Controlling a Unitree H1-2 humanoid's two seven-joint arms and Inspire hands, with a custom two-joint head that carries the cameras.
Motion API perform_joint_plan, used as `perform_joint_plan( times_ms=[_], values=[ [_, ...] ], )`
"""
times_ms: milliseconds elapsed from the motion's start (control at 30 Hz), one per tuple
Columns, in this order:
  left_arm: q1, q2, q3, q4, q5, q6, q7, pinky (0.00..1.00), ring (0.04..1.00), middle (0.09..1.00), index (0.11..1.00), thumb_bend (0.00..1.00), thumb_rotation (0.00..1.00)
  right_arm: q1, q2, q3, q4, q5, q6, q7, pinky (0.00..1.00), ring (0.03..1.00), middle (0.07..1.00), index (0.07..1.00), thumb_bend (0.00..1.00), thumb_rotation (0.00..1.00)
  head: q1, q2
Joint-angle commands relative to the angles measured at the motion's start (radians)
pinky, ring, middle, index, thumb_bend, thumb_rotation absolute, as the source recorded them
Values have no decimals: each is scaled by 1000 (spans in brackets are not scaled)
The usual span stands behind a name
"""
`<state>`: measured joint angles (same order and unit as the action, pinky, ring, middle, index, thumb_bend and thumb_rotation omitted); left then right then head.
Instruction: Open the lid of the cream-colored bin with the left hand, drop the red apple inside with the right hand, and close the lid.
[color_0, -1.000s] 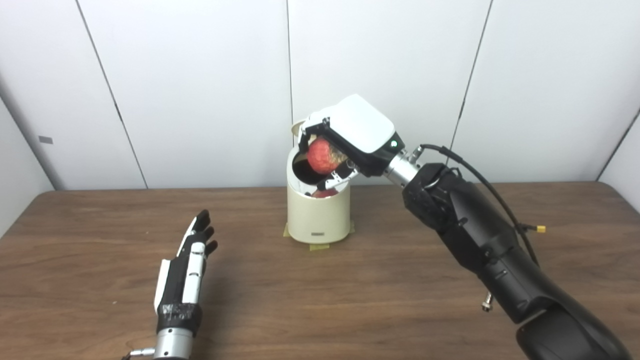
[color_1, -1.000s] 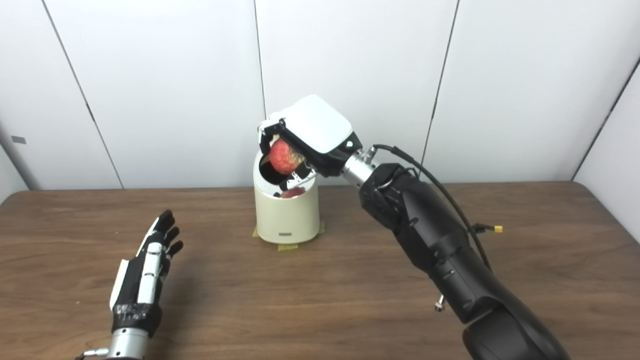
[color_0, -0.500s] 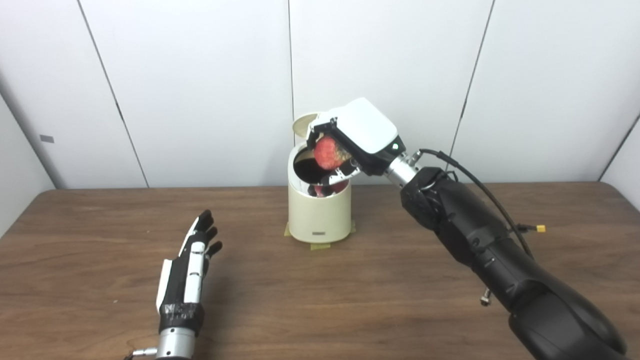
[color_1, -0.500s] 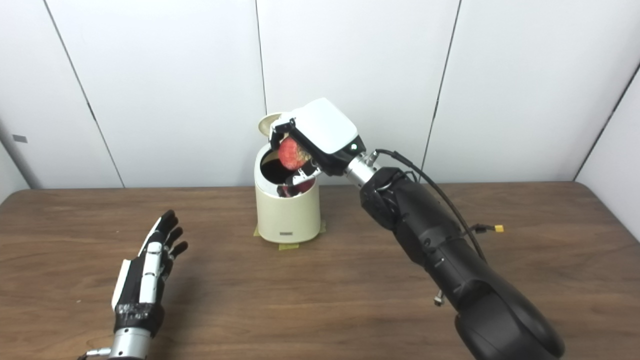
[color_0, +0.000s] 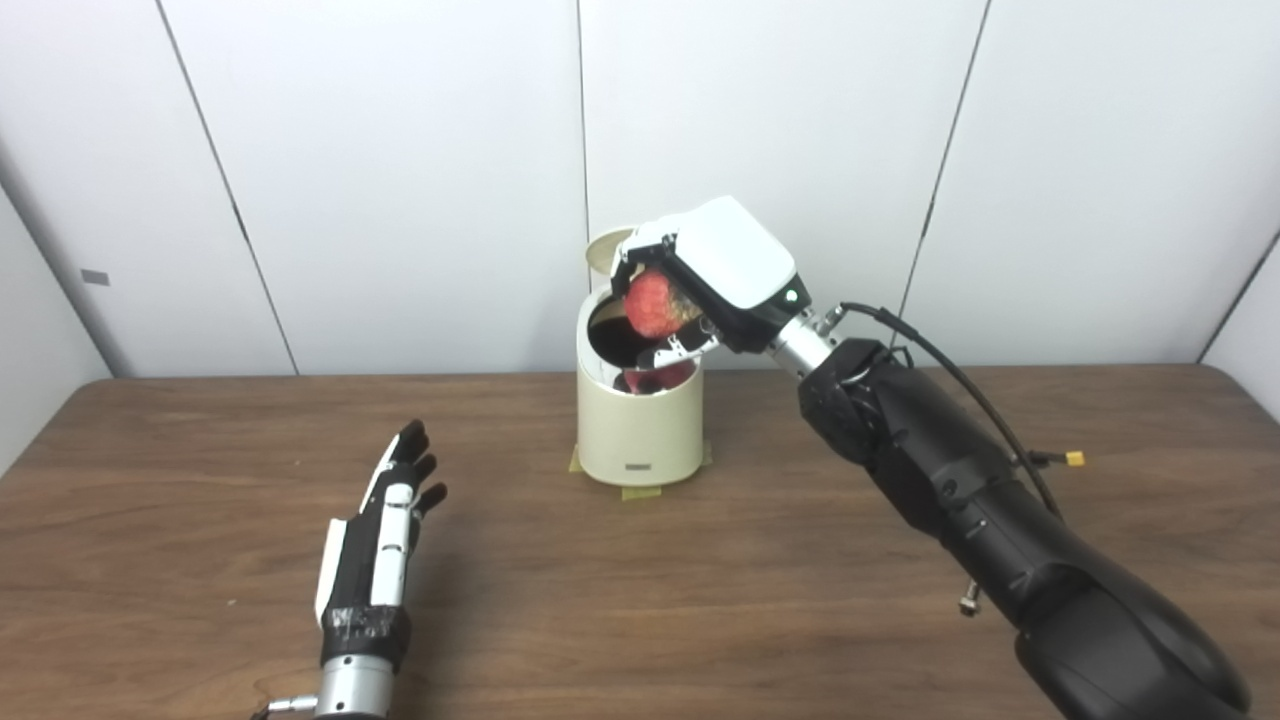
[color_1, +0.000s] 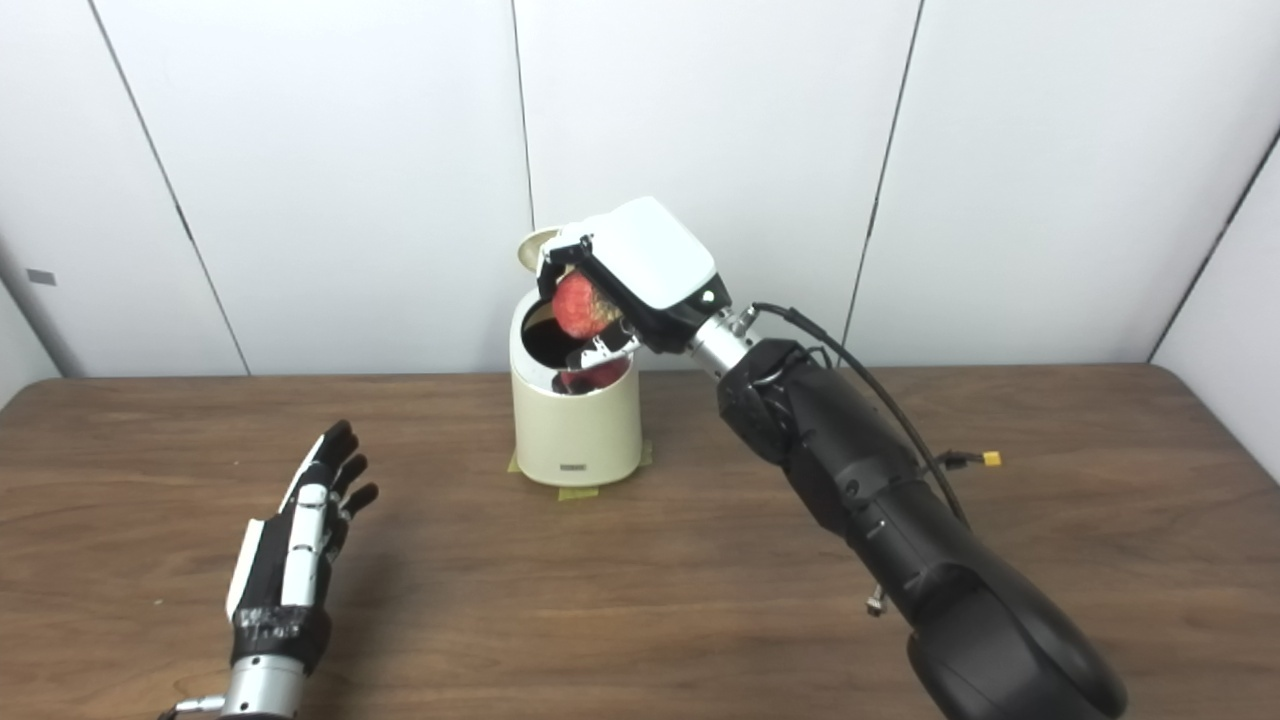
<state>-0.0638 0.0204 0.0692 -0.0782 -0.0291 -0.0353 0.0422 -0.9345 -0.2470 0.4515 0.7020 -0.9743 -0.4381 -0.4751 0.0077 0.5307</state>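
The cream-colored bin (color_0: 640, 430) stands at the table's back middle with its lid (color_0: 606, 249) tipped up behind the dark mouth. Just above that mouth my right hand (color_0: 705, 270) is shut on the red apple (color_0: 652, 305). Red shows inside the bin below the hand; I cannot tell whether it is a reflection. My left hand (color_0: 385, 520) is held open above the table, well to the bin's front left, holding nothing.
The brown table (color_0: 620, 590) has yellow tape (color_0: 640, 491) under the bin's base. White wall panels (color_0: 400, 150) close off the back. My right forearm (color_0: 960, 490) slants from the lower right up to the bin, with a black cable along it.
My right hand with the apple shifted slightly right and back over the bin's mouth, so the raised lid shows more. The left hand stayed in place.
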Motion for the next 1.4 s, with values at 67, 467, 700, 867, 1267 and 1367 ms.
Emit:
perform_joint_plan(
  times_ms=[67, 467, 700, 867, 1267, 1367],
  values=[
    [-28, -7, -5, -35, 14, -13, 7, 898, 947, 960, 945, 372, 947, -43, -11, -11, -49, 23, 0, -17, 341, 469, 574, 467, 494, 0, 3, 1],
    [-29, -6, -9, -29, 25, -23, 2, 889, 944, 961, 946, 363, 948, -35, -18, -3, -62, 10, 3, -32, 407, 464, 568, 458, 512, 0, 10, -1],
    [-28, -8, -13, -32, 34, -19, 4, 891, 946, 961, 948, 371, 940, -34, -19, -2, -62, 7, -1, -46, 429, 518, 564, 453, 517, 0, 16, -3],
    [-29, -10, -15, -30, 37, -22, 5, 887, 946, 962, 950, 367, 941, -40, -18, 6, -44, -2, -15, -80, 437, 531, 564, 455, 518, 0, 20, -5],
    [-29, -17, -14, -31, 35, -22, 3, 859, 939, 960, 949, 384, 930, -54, -12, 27, -19, 3, -25, -109, 438, 543, 563, 456, 518, 0, 21, -4],
    [-30, -15, -13, -30, 32, -23, 2, 865, 938, 961, 951, 383, 932, -56, -12, 29, -14, -2, -22, -113, 438, 545, 574, 471, 520, 65, 19, -4]
  ],
)
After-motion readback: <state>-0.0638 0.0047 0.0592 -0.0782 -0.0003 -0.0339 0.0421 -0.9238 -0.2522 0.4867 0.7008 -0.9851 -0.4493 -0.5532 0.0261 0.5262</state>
